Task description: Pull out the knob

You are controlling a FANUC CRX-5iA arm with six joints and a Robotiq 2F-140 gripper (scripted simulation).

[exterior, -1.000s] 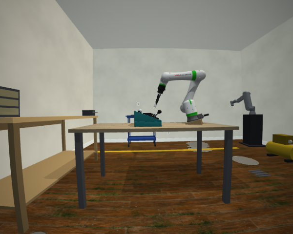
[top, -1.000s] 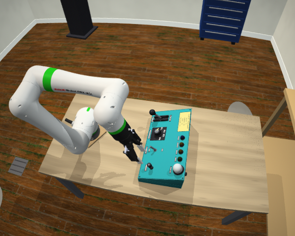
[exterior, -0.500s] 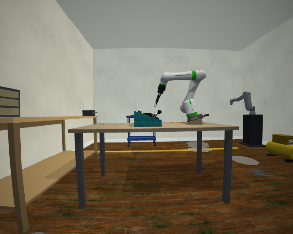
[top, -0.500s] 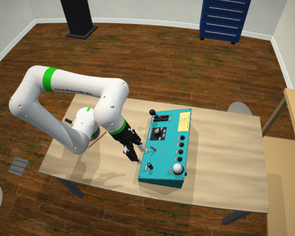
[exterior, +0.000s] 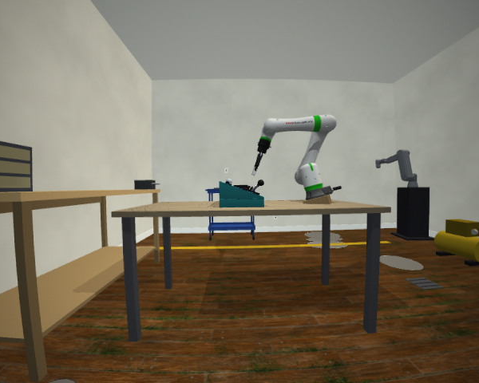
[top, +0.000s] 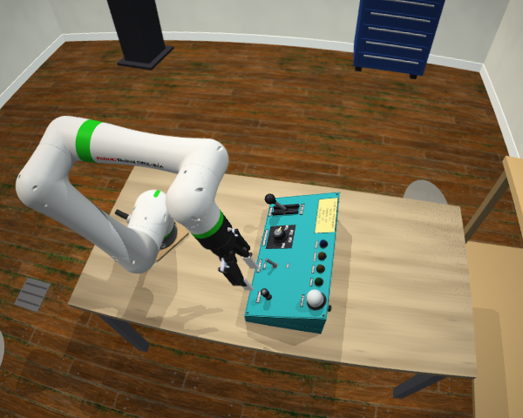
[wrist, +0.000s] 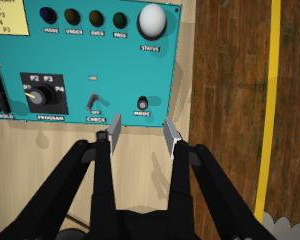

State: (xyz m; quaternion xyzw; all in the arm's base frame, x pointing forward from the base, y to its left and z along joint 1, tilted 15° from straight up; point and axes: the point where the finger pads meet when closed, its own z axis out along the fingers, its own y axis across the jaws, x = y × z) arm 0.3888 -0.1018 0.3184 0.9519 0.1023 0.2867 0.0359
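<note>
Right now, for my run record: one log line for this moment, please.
phase: approach | gripper: part-open, empty, short of console | MODE knob: untouched, ahead between fingers
</note>
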